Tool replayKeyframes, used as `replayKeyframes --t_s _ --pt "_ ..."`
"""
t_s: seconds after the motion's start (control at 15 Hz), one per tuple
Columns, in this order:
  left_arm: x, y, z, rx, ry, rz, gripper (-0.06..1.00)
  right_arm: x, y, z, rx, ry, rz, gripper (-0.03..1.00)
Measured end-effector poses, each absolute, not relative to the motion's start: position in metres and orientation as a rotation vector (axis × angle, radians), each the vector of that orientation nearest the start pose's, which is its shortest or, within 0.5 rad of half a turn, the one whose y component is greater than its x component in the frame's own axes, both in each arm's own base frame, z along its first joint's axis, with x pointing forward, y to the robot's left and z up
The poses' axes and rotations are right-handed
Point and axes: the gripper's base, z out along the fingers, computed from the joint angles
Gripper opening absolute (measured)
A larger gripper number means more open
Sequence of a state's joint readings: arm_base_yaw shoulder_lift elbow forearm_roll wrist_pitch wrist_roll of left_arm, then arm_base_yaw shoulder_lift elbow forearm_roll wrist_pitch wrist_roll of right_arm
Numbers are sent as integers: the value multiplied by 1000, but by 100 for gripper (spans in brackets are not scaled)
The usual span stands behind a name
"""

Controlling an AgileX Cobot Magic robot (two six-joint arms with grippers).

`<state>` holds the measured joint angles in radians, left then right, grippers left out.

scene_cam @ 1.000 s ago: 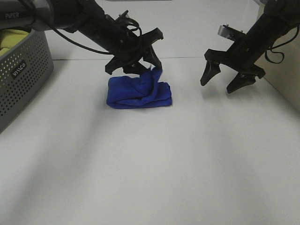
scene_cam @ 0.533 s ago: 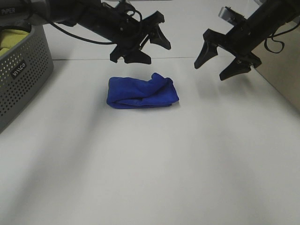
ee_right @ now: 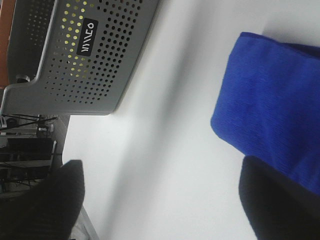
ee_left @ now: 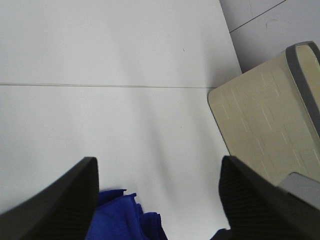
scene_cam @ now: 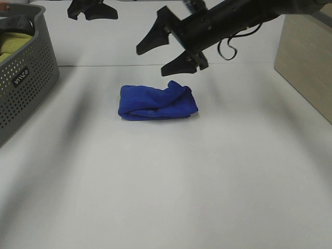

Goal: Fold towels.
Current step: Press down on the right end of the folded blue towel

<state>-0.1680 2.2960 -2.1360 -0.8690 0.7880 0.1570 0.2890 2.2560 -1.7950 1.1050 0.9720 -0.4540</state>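
Note:
The royal-blue towel (scene_cam: 157, 102) lies folded in a thick bundle on the white table, with one end bunched up. My right gripper (scene_cam: 160, 58) has reached across the middle and hangs open above the towel's far edge, touching nothing. In the right wrist view the towel (ee_right: 275, 105) lies off to the right side. My left gripper (scene_cam: 93, 10) is open and empty, high at the back left, away from the towel. The left wrist view shows a bit of the towel (ee_left: 125, 220) between its wide-open fingers (ee_left: 60, 210).
A grey perforated basket (scene_cam: 26, 78) stands at the left edge, holding a yellow-green cloth (scene_cam: 10, 44) and a dark cloth (scene_cam: 21, 23). It also shows in the right wrist view (ee_right: 85, 55). A beige wooden box (scene_cam: 306, 57) stands at the right.
My left gripper let go of the towel and drew back up to the back left. My right gripper swung left across the middle to above the towel. The towel's raised end dropped.

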Motion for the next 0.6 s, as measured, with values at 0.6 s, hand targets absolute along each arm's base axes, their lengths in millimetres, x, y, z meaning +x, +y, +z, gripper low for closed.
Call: replayKeyframes --t_s 0.6 --pt "508 -134 261 -5 2366 -937 65 470 173 135 -36 2595 1280 79"
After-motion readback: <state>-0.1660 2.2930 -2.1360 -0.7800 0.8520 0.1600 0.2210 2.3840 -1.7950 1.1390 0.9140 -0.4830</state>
